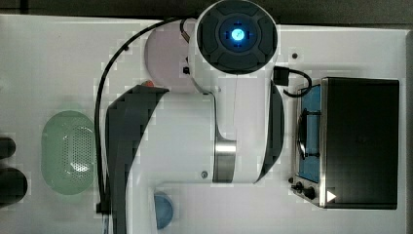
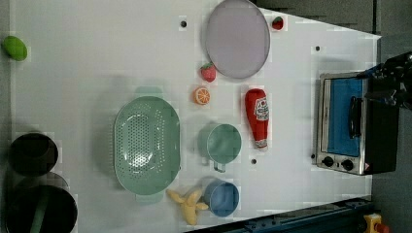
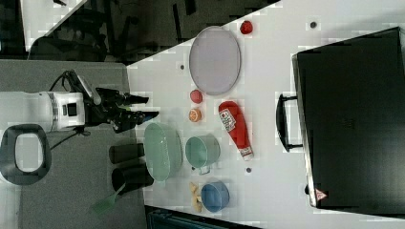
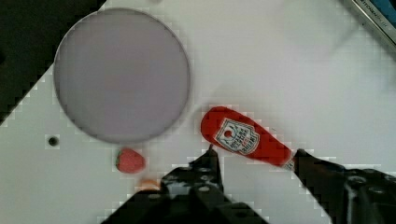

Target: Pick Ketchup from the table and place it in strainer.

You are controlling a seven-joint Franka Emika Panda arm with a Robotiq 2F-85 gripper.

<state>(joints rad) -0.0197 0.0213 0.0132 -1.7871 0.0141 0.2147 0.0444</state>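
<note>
Red ketchup (image 2: pixel 257 118) flat on table, cap toward blue cup (image 2: pixel 222 198)

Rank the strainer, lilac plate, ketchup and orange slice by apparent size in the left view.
1. strainer
2. lilac plate
3. ketchup
4. orange slice
All lie on one table, so the order seems safe.

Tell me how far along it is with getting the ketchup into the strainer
Nothing is finished yet. The slim red ketchup bottle lies on the white table, apart from the pale green perforated oval strainer, which holds nothing. The gripper is open above the bottle, gripping nothing. Grasping, carrying and dropping remain.
</note>
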